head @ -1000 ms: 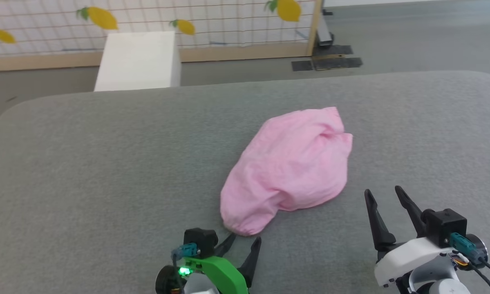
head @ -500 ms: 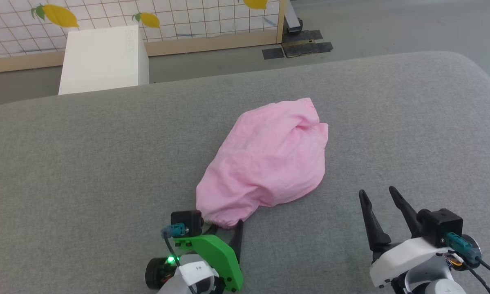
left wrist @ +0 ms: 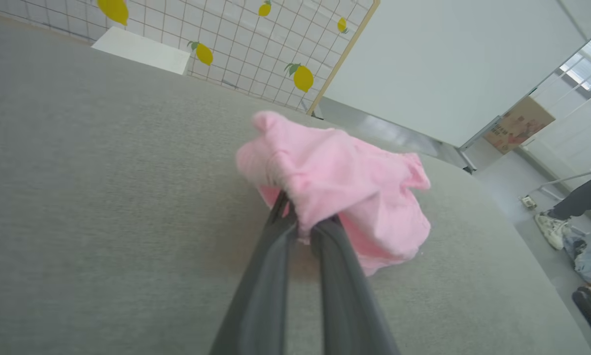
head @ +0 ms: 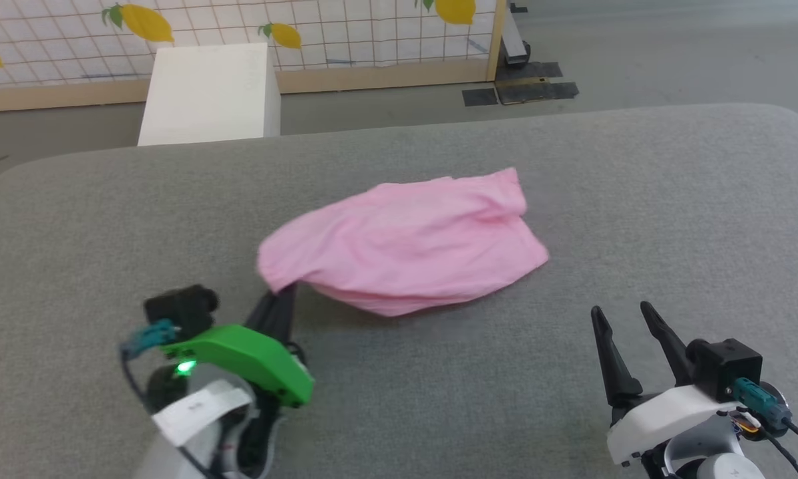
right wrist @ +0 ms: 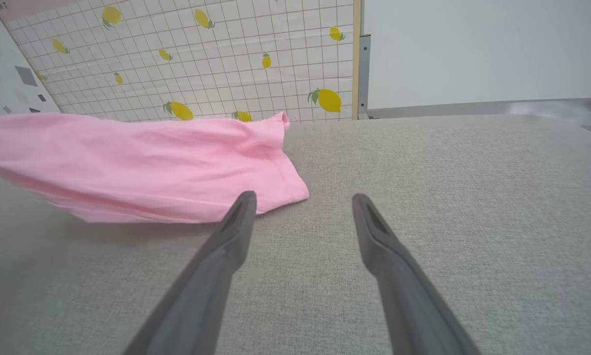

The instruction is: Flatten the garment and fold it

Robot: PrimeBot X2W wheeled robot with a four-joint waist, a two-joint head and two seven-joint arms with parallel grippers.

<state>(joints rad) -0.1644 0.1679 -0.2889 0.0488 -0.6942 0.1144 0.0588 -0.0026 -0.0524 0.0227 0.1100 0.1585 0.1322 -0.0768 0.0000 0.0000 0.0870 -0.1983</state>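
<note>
The garment is a light pink wrinkled cloth stretched out across the middle of the grey padded table. My left gripper is shut on its left end, which is lifted off the table. In the left wrist view the pink garment bunches around the closed fingers. My right gripper stands open near the front right, apart from the cloth. In the right wrist view its fingers point past the garment's near right corner, with nothing between them.
A white box stands on the floor behind the table's far edge. Behind it is a tiled wall panel with lemon prints. A person's leg and shoe show at the far right of the left wrist view.
My left gripper closed on the garment's near end and pulled it left and up, stretching the cloth out sideways. The right gripper stayed open in place. The head camera shifted.
</note>
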